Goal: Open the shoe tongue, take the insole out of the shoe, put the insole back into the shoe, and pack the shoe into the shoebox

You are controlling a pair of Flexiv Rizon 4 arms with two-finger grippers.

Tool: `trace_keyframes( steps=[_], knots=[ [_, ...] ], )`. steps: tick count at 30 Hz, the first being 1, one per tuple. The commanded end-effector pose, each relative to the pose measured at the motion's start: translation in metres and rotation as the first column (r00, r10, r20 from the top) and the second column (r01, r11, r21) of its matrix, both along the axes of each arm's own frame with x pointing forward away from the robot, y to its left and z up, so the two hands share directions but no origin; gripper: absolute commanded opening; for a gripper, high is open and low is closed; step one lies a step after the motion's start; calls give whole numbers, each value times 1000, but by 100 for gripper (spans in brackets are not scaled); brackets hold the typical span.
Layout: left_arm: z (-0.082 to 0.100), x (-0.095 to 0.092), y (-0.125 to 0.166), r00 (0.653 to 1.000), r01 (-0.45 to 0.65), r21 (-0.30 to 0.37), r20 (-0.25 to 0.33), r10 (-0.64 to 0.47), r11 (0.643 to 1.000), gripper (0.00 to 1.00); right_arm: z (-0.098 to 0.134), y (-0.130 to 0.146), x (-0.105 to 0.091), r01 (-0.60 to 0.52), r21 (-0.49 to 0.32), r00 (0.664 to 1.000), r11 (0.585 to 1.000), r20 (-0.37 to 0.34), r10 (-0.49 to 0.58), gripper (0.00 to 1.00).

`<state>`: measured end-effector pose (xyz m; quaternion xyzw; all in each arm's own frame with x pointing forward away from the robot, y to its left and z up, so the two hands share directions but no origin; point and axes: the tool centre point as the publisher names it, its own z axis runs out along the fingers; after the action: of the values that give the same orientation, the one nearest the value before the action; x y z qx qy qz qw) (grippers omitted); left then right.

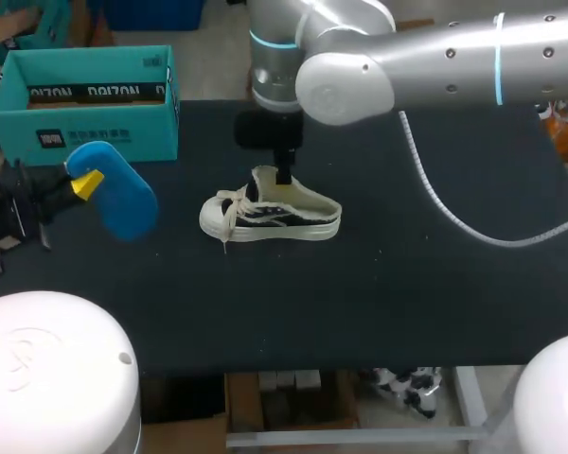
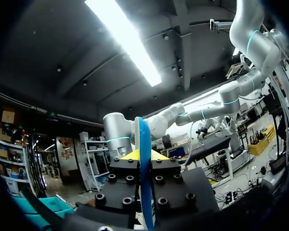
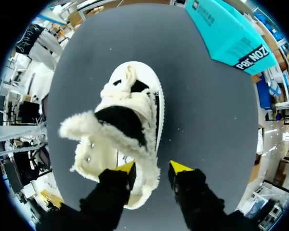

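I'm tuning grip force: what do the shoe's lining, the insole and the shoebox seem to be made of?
The shoe lining looks like cream fleece or faux fur: shaggy, matte pile. The insole is probably foam: smooth matte blue, thin edge-on in the left wrist view. The shoebox is likely cardboard: teal, printed, flat folded walls.

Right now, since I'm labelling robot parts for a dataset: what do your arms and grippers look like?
My right arm is silver-grey and tubular, with thin cyan rings and a white ribbed cable trailing from it. The left gripper and right gripper are black, yellow-tipped.
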<state>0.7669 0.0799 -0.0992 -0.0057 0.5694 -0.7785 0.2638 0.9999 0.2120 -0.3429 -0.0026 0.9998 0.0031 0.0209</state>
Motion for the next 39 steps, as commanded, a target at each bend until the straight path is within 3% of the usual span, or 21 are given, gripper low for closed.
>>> trace_keyframes(
  steps=[1,11,17,22,26,30,39],
  knots=[
    [-3,4,-2,989,-147,-64,-42,145,987,0,1,5,1,14,-24,1000,1000,-8,-14,0],
    [-7,26,-10,995,-93,-58,-53,90,994,0,2,5,-3,73,-35,997,997,-10,-73,0],
    [-2,55,-29,999,8,-59,-48,-11,998,0,14,-5,-8,193,-26,981,981,-17,-194,0],
    [9,74,-45,995,89,-82,-41,-92,993,0,26,-13,-16,326,2,945,945,-36,-326,0],
    [22,90,-55,989,143,-73,-14,-145,987,0,35,-18,-25,449,25,893,893,-45,-447,0],
    [33,121,-59,977,211,-77,7,-211,974,0,40,-20,-36,568,67,823,820,-65,-565,0],
    [50,180,-70,935,354,-77,32,-353,932,0,44,-14,-69,781,139,623,609,-106,-775,0]
  ],
)
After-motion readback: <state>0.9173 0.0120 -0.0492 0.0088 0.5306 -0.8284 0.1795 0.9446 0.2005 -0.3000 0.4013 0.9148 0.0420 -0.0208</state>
